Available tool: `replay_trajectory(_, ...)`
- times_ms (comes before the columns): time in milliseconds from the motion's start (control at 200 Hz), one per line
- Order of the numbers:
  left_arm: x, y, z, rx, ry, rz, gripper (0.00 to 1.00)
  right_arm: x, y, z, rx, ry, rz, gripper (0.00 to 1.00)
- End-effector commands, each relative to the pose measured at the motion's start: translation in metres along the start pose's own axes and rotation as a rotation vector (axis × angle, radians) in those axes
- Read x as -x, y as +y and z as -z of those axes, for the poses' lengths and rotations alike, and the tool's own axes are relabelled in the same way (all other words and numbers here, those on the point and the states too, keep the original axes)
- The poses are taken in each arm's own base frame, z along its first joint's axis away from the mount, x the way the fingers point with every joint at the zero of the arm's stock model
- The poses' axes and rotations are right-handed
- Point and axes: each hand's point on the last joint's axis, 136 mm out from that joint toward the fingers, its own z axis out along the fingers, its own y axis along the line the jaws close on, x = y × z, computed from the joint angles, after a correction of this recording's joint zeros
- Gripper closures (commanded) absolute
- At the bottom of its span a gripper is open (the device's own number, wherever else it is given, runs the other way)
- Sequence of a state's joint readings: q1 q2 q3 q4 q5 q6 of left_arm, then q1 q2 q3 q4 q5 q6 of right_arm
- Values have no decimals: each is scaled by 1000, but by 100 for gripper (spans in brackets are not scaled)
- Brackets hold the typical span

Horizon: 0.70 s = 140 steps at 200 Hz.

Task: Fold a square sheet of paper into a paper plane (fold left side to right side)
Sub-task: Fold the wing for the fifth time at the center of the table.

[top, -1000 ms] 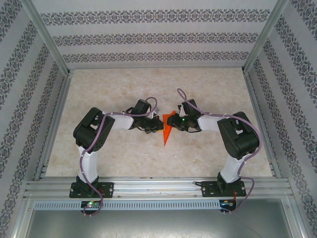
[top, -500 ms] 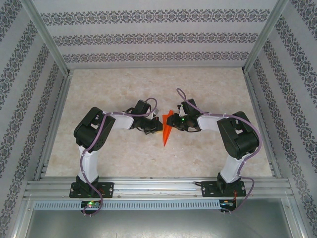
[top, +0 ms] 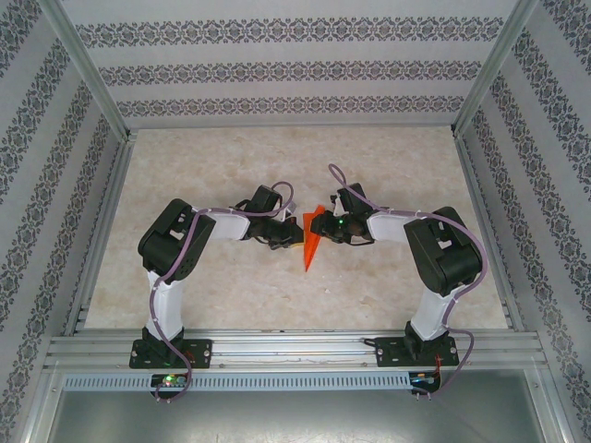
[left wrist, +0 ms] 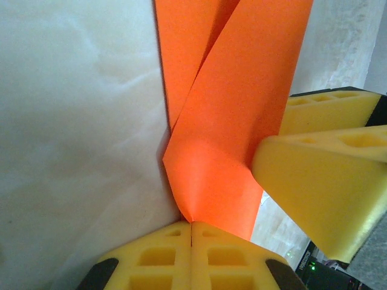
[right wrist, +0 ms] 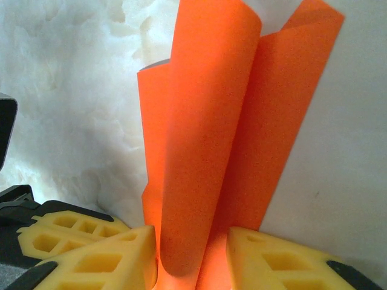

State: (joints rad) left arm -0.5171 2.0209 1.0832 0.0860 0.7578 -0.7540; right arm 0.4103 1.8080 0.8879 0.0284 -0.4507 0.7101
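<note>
The orange-red paper plane [top: 310, 244] is a narrow folded dart in the middle of the table, its sharp tip toward the arms. My left gripper [top: 294, 234] comes in from the left. In the left wrist view it [left wrist: 191, 225] is shut, pinching a corner of the paper plane [left wrist: 224, 121]. My right gripper [top: 324, 226] meets it from the right. In the right wrist view its jaws [right wrist: 192, 257] stand a little apart with the paper plane's [right wrist: 205, 133] curled layers filling the gap and touching both pads. The right gripper's fingers [left wrist: 320, 175] sit beside the paper.
The pale marbled tabletop [top: 231, 166] spreads round the paper. Patterned walls and aluminium rails [top: 102, 231] enclose it on three sides. The left gripper's fingers [right wrist: 57, 232] lie close against the right gripper at the lower left of the right wrist view.
</note>
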Motion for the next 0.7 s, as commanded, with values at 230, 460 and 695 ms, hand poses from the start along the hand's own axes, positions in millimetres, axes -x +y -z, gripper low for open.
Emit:
replay_trajectory(230, 4, -16, 7, -22, -32, -78, 95, -18, -23, -17, -81, 64, -10, 61)
replay_trajectory(460, 2, -20, 9, -20, -31, -89, 96, -19, -24, -18, -84, 67, -10, 61)
replay_trajectory(695, -1, -22, 8, -16, -25, -96, 95, -20, -26, -19, -87, 72, -11, 61)
